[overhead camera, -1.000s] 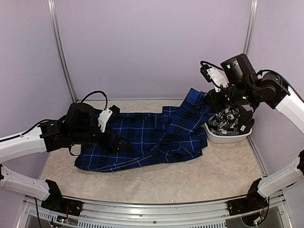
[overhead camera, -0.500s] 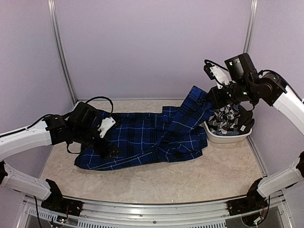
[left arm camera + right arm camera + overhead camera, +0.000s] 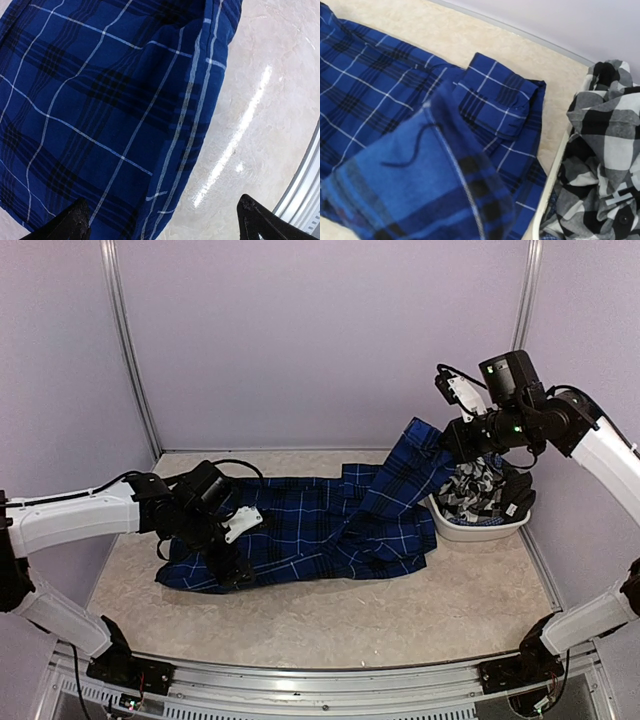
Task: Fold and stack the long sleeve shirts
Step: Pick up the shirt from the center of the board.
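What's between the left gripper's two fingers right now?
In the left wrist view, the open left gripper frames the hemmed edge of the blue shirt and, beside it, a strip of bare table. Nothing is gripped.

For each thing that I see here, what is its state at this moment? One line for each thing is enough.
blue shirt: unfolded, spread on the table, right end lifted
black-and-white shirt: crumpled in the tub, not folded
tub: upright, holding the black-and-white shirt
left gripper: open, at the near left edge of the blue shirt, holding nothing
right gripper: shut on the blue shirt, raised
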